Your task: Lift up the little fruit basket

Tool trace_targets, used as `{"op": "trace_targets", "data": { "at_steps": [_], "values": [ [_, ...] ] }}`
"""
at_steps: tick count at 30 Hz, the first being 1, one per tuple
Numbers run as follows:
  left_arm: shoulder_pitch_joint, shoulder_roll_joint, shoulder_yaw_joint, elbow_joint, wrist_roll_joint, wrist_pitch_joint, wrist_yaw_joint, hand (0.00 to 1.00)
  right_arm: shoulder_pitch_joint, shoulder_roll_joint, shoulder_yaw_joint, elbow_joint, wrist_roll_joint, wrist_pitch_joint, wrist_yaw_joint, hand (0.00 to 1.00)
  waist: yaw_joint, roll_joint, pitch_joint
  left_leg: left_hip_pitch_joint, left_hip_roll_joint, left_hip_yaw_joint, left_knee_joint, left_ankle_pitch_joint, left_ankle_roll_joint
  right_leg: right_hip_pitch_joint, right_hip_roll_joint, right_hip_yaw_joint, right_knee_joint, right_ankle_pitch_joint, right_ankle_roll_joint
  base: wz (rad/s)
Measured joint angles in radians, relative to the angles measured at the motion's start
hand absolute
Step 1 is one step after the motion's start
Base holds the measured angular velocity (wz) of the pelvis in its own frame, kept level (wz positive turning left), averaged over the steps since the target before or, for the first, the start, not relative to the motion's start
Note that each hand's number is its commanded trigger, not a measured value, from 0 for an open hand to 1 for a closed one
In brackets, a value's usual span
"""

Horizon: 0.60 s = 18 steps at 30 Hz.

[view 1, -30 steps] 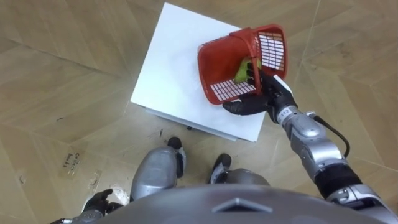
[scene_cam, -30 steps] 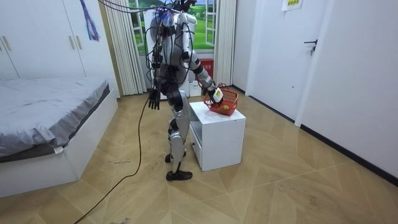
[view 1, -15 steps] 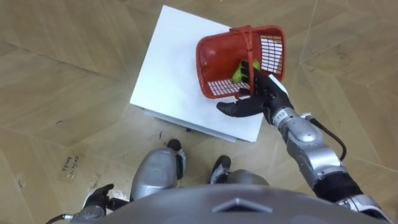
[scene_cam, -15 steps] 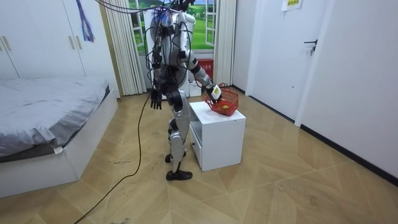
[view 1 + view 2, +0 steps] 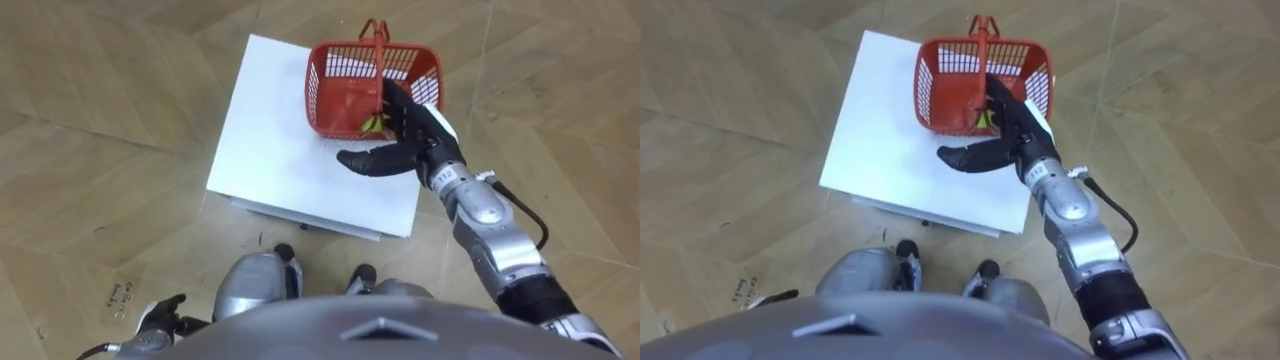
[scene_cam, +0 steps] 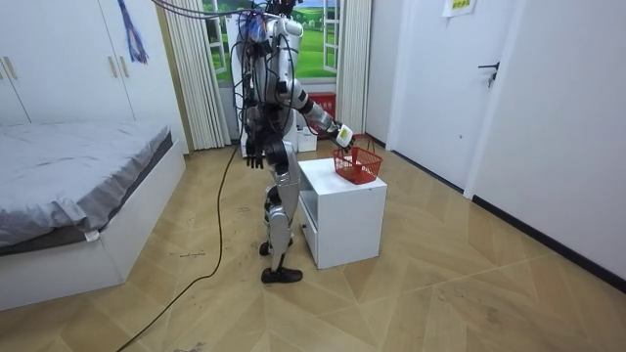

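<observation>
Right hand [image 5: 408, 140] reaches over the near rim of the red fruit basket [image 5: 345, 95], just beside its upright handle [image 5: 377, 45]; it is open and not gripping the basket. The basket sits level over the far right corner of the white bedside cabinet [image 5: 270, 140], and whether its base touches the top is unclear. A yellow-green fruit [image 5: 372, 123] lies inside. The robot stands upright at the cabinet's near edge on the wooden floor [image 5: 90, 120], its left hand [image 6: 256, 156] hanging relaxed and empty at its side. A bed [image 6: 78, 166] stands at the room view's left.
</observation>
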Motion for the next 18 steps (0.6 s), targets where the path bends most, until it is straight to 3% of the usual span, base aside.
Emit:
{"op": "trace_targets", "data": {
  "at_steps": [10,18],
  "values": [
    [0.003,-0.014,0.020,0.002,0.001,0.000,0.017,0.00,0.021,0.000,-0.001,-0.016,0.002,-0.016,-0.045,0.00,-0.009,0.026,0.0001,0.063,-0.002,0.008,-0.023,0.000,-0.002,0.043,-0.001,0.003,0.000,-0.001,0.002,-0.02],
    [0.004,-0.018,0.031,0.011,-0.001,0.005,0.030,0.00,0.042,0.000,-0.009,-0.051,-0.050,-0.017,-0.057,0.00,-0.025,0.026,-0.0009,0.093,-0.004,0.012,-0.031,-0.002,-0.005,0.068,-0.001,0.026,0.001,-0.010,0.008,-0.02]
  ]
}}
